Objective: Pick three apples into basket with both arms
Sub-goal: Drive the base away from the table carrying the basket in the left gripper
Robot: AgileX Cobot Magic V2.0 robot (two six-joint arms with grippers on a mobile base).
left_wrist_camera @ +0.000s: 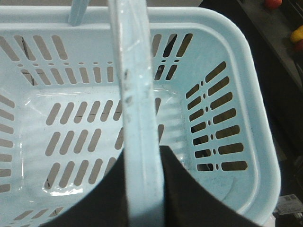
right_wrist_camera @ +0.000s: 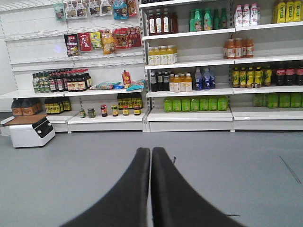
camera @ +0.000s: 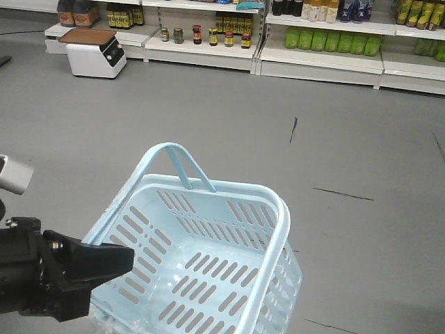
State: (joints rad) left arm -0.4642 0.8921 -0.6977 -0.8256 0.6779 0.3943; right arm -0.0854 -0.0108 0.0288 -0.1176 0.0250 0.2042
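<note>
The pale blue basket [camera: 274, 229] hangs tilted above the grey floor, and nothing lies inside it. My left gripper [left_wrist_camera: 142, 153] is shut on one of the basket's hoop handles [left_wrist_camera: 137, 94], which runs straight up between the black fingers. In the front view the left arm [camera: 76, 275] shows at the bottom left, against the basket's near corner. The second handle [camera: 174, 149] stands up at the far rim. My right gripper [right_wrist_camera: 151, 151] is shut with nothing in it, held level and pointing at the shop shelves. Small red fruit [left_wrist_camera: 273, 3] shows at a corner; no apples are clearly in view.
Shop shelves [right_wrist_camera: 189, 85] with bottles and jars line the far wall. A white box-shaped machine [camera: 96, 52] stands on the floor at the far left. A dark stand [left_wrist_camera: 265, 61] holding the fruit lies just right of the basket.
</note>
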